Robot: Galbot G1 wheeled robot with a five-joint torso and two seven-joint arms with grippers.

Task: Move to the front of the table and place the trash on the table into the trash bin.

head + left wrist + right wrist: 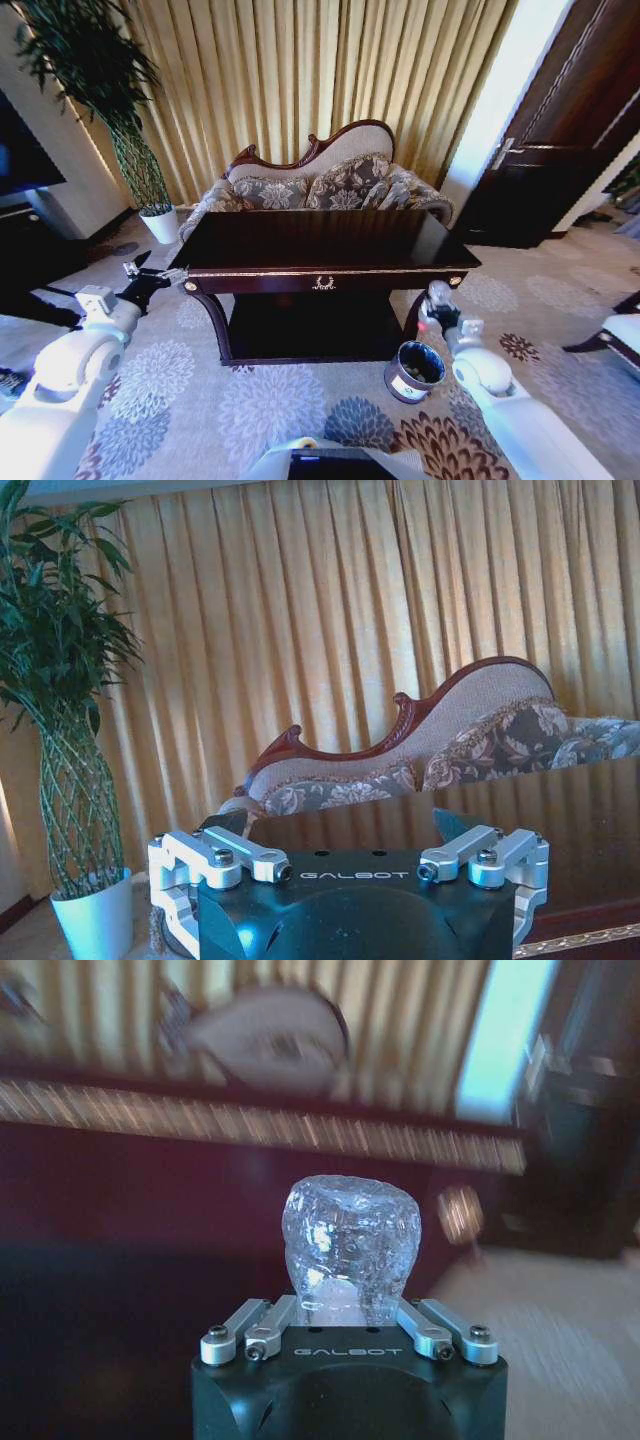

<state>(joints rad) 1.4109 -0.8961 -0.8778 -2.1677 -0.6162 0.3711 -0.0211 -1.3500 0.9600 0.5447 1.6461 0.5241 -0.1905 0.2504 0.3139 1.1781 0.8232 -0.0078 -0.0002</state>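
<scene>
The dark glossy table (320, 245) stands straight ahead, its gold-trimmed rail facing me. My right gripper (436, 297) hangs by the table's front right corner, just above the far side of the trash bin (402, 384). It is shut on a crumpled clear plastic bottle (350, 1245), a piece of the trash, which stands up between the fingers in the right wrist view. The round dark bin has a pale label and a black liner. My left gripper (153, 271) hovers open at the table's front left corner with nothing in it. The left wrist view shows the left gripper (340, 830) facing across the table (560, 810).
A patterned sofa (320, 185) sits behind the table before gold curtains. A tall plant in a white pot (160, 225) stands at the back left. A dark door (560, 140) is at the right. Patterned carpet (250, 400) lies open in front of the table.
</scene>
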